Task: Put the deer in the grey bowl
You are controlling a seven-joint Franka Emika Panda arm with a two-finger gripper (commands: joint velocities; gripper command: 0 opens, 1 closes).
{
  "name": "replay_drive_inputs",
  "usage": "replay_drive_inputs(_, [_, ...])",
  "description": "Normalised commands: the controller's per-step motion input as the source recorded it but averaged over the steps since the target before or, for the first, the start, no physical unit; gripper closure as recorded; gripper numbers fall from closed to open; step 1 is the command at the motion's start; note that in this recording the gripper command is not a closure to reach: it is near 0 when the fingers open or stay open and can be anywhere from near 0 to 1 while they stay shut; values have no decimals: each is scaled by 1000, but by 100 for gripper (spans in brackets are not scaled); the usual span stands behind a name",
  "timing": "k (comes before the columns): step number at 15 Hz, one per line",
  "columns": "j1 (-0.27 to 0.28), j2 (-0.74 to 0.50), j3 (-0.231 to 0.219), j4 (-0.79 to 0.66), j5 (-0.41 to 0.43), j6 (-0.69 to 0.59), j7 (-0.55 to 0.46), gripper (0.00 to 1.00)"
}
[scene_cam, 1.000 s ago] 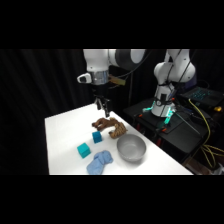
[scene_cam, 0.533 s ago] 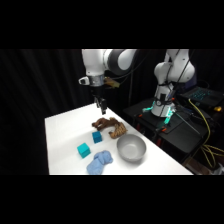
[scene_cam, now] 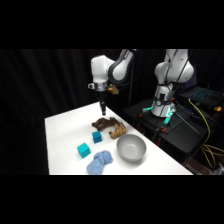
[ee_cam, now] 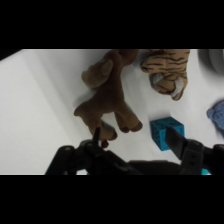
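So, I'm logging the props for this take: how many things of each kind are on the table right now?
Plush toys: 2, the brown deer and a striped tiger
Teal cubes: 2, one near the deer, one farther out
Grey bowl: 1
Blue cloth: 1
Total: 6

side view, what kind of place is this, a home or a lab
Most likely a robotics lab: a white table against black curtains, a robot arm on a dark bench, and loose yellow cables beside it. The toys look like test props.
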Motion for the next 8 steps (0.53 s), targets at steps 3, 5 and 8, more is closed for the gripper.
replay_drive_inputs(3, [38, 246, 50, -160, 227, 458, 224, 0])
replay_drive_inputs(5, [22, 235, 34, -107, 175, 354, 145, 0])
replay_drive_inputs(8, [-4, 205, 29, -62, 159, 276, 83, 0])
